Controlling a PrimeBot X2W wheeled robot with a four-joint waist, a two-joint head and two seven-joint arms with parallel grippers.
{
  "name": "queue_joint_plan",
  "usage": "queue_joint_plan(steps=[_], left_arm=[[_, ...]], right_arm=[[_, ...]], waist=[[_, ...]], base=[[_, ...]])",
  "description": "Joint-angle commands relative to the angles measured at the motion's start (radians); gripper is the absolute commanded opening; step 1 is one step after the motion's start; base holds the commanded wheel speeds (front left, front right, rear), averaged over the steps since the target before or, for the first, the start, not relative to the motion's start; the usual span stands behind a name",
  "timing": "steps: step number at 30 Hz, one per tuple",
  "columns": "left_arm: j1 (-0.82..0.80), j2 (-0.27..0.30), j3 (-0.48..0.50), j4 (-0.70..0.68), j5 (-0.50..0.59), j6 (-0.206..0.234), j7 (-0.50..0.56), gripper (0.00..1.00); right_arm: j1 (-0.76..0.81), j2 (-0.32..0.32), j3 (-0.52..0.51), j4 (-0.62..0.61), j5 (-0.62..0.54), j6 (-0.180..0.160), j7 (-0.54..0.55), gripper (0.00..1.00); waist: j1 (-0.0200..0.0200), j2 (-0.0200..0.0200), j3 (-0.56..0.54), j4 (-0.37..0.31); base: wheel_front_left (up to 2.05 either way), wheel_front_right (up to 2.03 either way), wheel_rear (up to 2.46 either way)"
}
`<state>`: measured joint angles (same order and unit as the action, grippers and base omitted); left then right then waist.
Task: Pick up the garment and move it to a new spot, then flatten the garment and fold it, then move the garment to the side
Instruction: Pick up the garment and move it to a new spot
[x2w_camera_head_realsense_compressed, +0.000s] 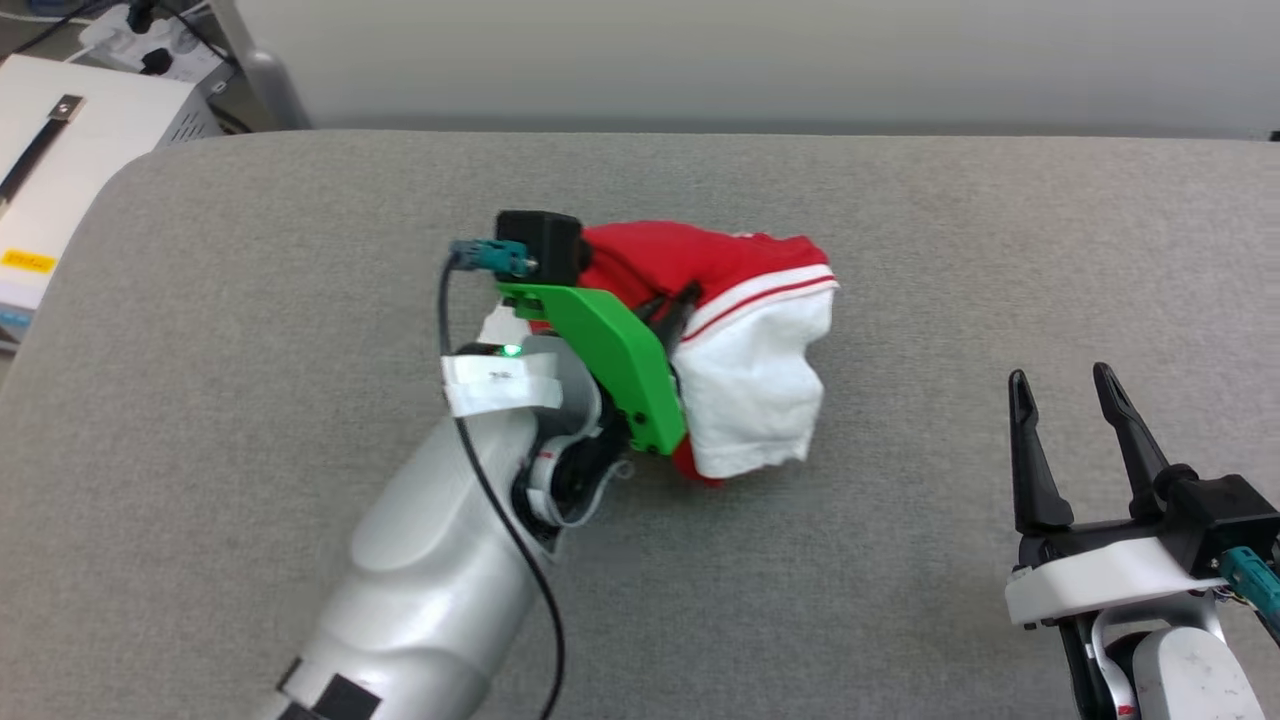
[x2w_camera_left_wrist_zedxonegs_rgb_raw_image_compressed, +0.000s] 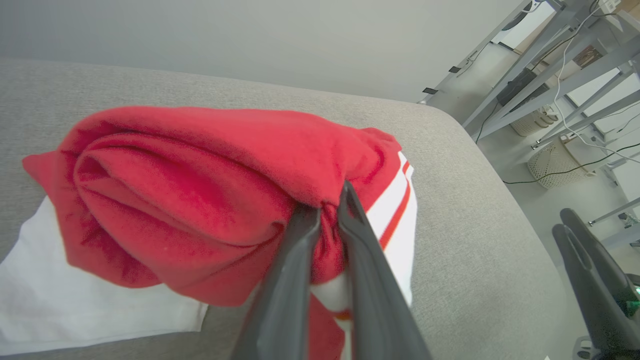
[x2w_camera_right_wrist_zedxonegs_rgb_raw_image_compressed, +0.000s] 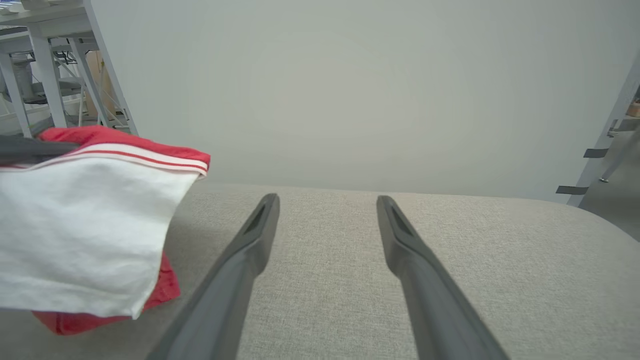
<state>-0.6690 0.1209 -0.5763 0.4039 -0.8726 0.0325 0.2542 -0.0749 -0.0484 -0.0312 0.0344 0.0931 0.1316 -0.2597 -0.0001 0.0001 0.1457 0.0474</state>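
The garment (x2w_camera_head_realsense_compressed: 740, 340) is a bunched red T-shirt with a white sleeve and red-and-white striped trim, lifted partly off the grey cushion near the middle of the head view. My left gripper (x2w_camera_head_realsense_compressed: 672, 312) is shut on a fold of its red cloth. The left wrist view shows the two dark fingers (x2w_camera_left_wrist_zedxonegs_rgb_raw_image_compressed: 300, 260) pinching the garment (x2w_camera_left_wrist_zedxonegs_rgb_raw_image_compressed: 200, 185) where red meets the striped trim. My right gripper (x2w_camera_head_realsense_compressed: 1065, 385) stands open at the lower right, apart from the cloth. In the right wrist view its fingers (x2w_camera_right_wrist_zedxonegs_rgb_raw_image_compressed: 250, 240) are spread over bare cushion, with the garment (x2w_camera_right_wrist_zedxonegs_rgb_raw_image_compressed: 85, 225) hanging at the left.
The grey cushioned surface (x2w_camera_head_realsense_compressed: 900, 560) spreads wide on all sides, its far edge meeting a pale wall. A white box (x2w_camera_head_realsense_compressed: 60, 180) with cables sits beyond the left corner. Metal table legs (x2w_camera_left_wrist_zedxonegs_rgb_raw_image_compressed: 550, 70) and a basket stand off the right side.
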Motion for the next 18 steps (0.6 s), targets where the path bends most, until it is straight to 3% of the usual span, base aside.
queue_joint_plan(steps=[1, 9, 10, 11, 18], left_arm=[[-0.014, -0.026, -0.003, 0.028, 0.002, 0.010, -0.027, 0.00], [-0.112, -0.070, -0.106, 0.173, -0.039, 0.051, -0.173, 0.00], [-0.122, -0.070, -0.132, 0.180, -0.050, 0.059, -0.186, 0.45], [-0.133, -0.070, -0.164, 0.187, -0.067, 0.066, -0.198, 1.00], [-0.194, -0.070, -0.313, 0.230, -0.143, 0.077, -0.304, 1.00]], right_arm=[[0.008, -0.002, 0.001, -0.008, 0.004, -0.001, -0.002, 1.00], [-0.018, -0.002, 0.009, -0.012, 0.027, -0.001, -0.002, 1.00], [-0.021, -0.002, 0.013, -0.011, 0.029, -0.001, -0.002, 1.00], [-0.024, -0.002, 0.017, -0.010, 0.030, -0.001, -0.002, 1.00], [-0.035, -0.002, 0.027, 0.000, 0.038, -0.001, -0.002, 1.00]], waist=[[0.0001, -0.0001, 0.004, -0.053], [0.0001, -0.0001, 0.058, -0.155], [0.0001, -0.0001, 0.063, -0.163], [0.0001, -0.0001, 0.069, -0.172], [0.0001, -0.0001, 0.081, -0.176]], base=[[0.00, 0.00, 0.00], [0.00, 0.00, 0.00], [0.00, 0.00, 0.00], [0.00, 0.00, 0.00], [0.00, 0.00, 0.00]])
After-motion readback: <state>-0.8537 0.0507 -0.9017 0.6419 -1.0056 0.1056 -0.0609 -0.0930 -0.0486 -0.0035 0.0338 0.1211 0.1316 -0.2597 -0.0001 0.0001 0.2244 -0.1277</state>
